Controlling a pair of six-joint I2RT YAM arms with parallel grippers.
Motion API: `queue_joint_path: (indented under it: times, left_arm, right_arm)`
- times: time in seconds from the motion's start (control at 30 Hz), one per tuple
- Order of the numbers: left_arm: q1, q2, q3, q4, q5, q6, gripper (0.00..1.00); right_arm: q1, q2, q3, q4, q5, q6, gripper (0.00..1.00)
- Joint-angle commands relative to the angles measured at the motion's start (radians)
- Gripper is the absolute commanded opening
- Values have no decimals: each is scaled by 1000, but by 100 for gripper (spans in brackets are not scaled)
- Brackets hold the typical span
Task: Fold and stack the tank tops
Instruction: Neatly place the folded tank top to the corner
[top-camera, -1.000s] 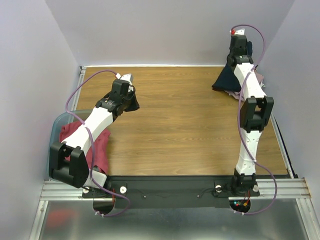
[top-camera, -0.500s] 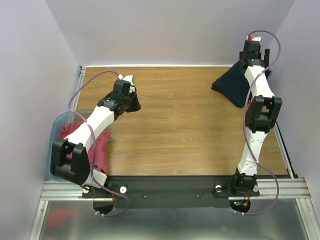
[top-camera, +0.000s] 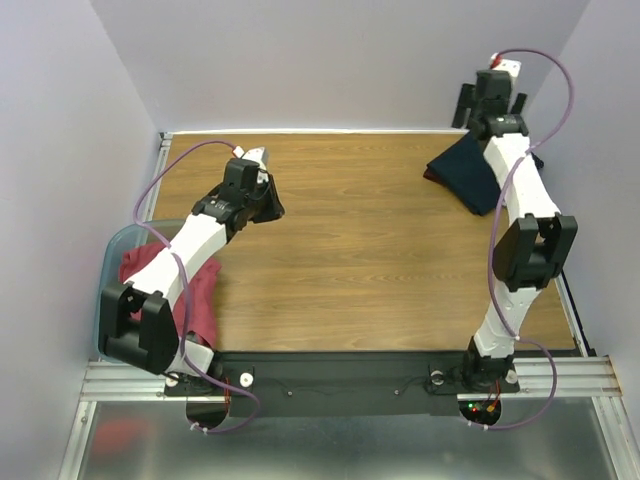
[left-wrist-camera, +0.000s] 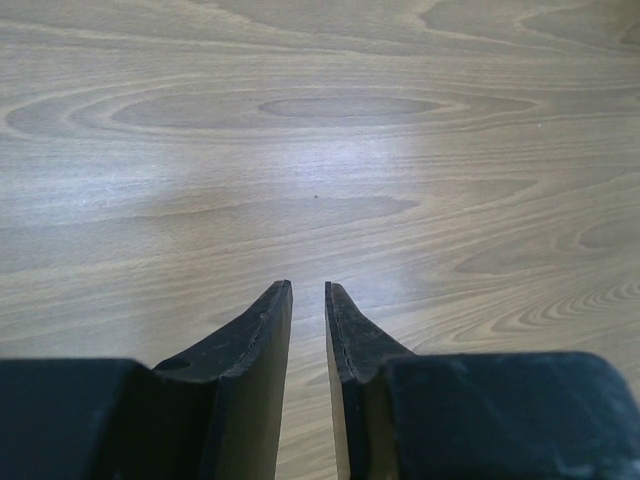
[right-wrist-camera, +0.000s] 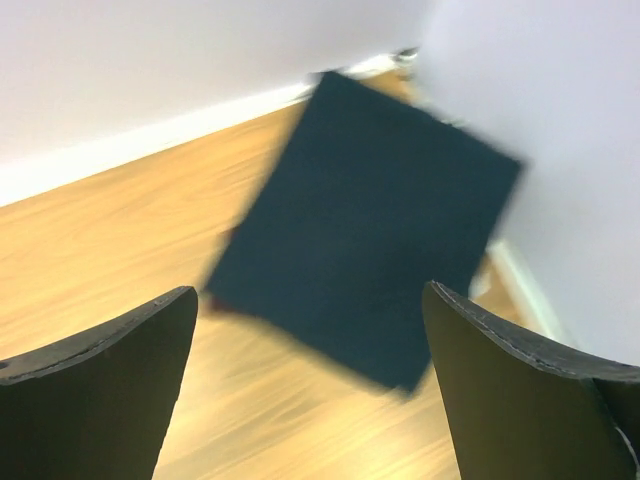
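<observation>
A folded navy tank top (top-camera: 466, 170) (right-wrist-camera: 372, 215) lies flat at the table's back right corner, with a sliver of maroon at its left edge. My right gripper (top-camera: 492, 104) (right-wrist-camera: 309, 290) hangs above it near the back wall, open wide and empty. Red tank tops (top-camera: 205, 290) spill out of the teal tub (top-camera: 112, 250) at the left edge. My left gripper (top-camera: 269, 204) (left-wrist-camera: 308, 286) is low over bare wood at the left middle. Its jaws stand a narrow gap apart with nothing between them.
Grey walls close in the table on the left, back and right. A metal rail (top-camera: 300, 380) carrying both arm bases runs along the near edge. The wooden tabletop (top-camera: 360, 250) stretches between the two arms.
My right gripper has opened wide, let go of the navy top and risen toward the back wall; the top now lies flat. My left gripper's jaws have parted slightly.
</observation>
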Motion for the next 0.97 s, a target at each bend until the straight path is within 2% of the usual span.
queue_joint_path:
  times: [0.0,0.1,0.13,0.2,0.23,0.27,0.37,0.43,0.57,0.77,0.93]
  left_arm:
    - [6,-111,-11,36,12,-23,32]
    - [4,-175,-82,67,21,-52,34]
    - [3,-186,-102,83,21,-60,34]
    - [-6,-223,-162,108,19,-81,34]
    - [-6,-234,-182,108,15,-87,34]
    - [-17,-254,-226,138,-10,-99,34]
    - [-55,-275,-309,200,-51,-153,34]
    - [-101,-300,-346,247,-94,-181,34]
    - [-245,-335,-406,287,-267,-227,34]
    - [-293,-386,-462,309,-329,-259,34]
    - [-302,-450,-466,278,-352,-245,34]
  right_arm:
    - [219,-127,-133,33,-100,156,100]
    - [397,-223,-335,121,-69,226,100]
    - [464,-251,-465,151,-86,247,100]
    - [548,-333,-597,250,-145,305,100]
    - [549,-360,-657,288,-170,320,100]
    - [587,-390,-788,365,-194,329,100]
    - [623,-496,-991,459,-248,386,100]
    - [624,-579,-1068,477,-252,422,100]
    - [626,-714,-1188,479,-233,429,100]
    - [624,-849,-1285,479,-242,453,100]
    - [624,-898,-1311,476,-230,473,100]
